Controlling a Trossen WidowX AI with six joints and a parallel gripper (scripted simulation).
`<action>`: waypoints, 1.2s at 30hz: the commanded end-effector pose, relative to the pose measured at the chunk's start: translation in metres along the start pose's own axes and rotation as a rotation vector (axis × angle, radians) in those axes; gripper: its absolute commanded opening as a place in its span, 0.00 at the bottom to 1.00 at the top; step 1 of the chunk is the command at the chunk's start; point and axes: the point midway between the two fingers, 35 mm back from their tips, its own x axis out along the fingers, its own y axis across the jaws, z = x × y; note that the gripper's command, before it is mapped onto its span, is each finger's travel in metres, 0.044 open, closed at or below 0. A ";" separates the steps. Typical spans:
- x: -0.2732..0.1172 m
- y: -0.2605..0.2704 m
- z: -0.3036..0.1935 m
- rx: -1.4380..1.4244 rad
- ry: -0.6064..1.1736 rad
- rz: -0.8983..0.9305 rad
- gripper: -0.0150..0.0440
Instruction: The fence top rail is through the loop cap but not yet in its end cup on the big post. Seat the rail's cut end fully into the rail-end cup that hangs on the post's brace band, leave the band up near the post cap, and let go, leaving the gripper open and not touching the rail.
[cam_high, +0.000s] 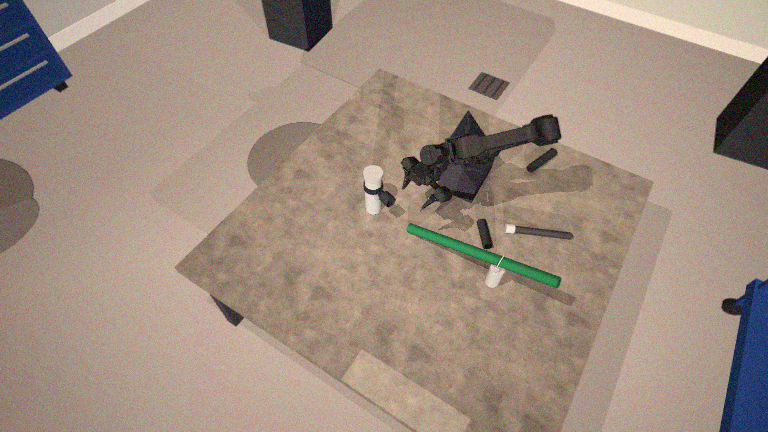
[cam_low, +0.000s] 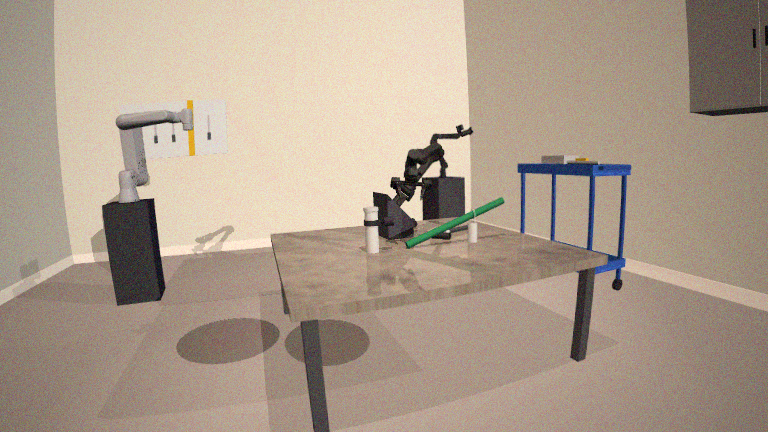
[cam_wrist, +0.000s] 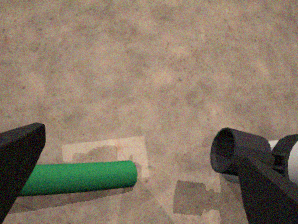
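The green rail (cam_high: 460, 246) (cam_low: 440, 229) (cam_wrist: 85, 177) slopes through the thin loop (cam_low: 474, 214) on the short white post (cam_high: 493, 277) (cam_low: 472, 232). Its low end is near the table, apart from the dark rail-end cup (cam_high: 386, 199) (cam_low: 387, 221) (cam_wrist: 252, 145). The cup hangs on the black band (cam_high: 372, 189) (cam_low: 370, 222), high on the big white post (cam_high: 372, 204) (cam_low: 371, 239) below its cap. My gripper (cam_high: 414, 196) (cam_wrist: 144, 150) is open and empty, above the gap between rail end and cup. In the wrist view one finger overlaps the rail, the other the cup; contact cannot be told.
A short black cylinder (cam_high: 484, 233) lies beside the rail, with a dark rod with a white end (cam_high: 542, 232) farther right. Another black cylinder (cam_high: 541, 160) lies near my arm. A pale rectangular patch (cam_high: 405, 392) is at the table's near edge.
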 end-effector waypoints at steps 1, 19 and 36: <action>-0.035 0.050 -0.023 -0.276 0.056 0.307 1.00; -0.022 0.018 -0.015 -0.551 0.016 0.258 1.00; 0.019 -0.091 -0.015 -1.472 0.009 0.113 1.00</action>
